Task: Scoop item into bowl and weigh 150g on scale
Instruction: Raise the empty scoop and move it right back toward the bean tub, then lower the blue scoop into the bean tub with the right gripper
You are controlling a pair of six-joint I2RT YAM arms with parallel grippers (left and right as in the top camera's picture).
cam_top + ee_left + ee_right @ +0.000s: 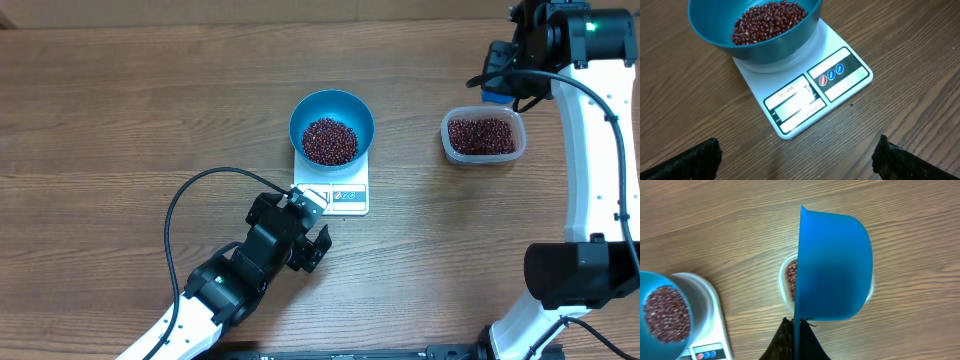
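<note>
My right claw (797,336) is clamped shut on the handle of the blue scoop (832,265). The scoop hangs turned on its side right above the clear tub (483,135); in my wrist view its rim faces 9 o'clock and its handle runs back to me at 6 o'clock (its inside is hidden from me, so I can't say whether it carries anything). What counts next is the bearing: from overhead, the tub sits just beside this claw toward 6 to 7 o'clock, while the teal bowl (332,128) lies well apart between 8 and 9 o'clock, so any load has to travel that way. My left claw (797,167) is spread wide and empty, near the display edge of the scale (805,100), at its 6 o'clock. The bowl stands on the scale, a loose heap of small red-brown beans (769,22) covering its bottom; the display is too washed out to read.
</note>
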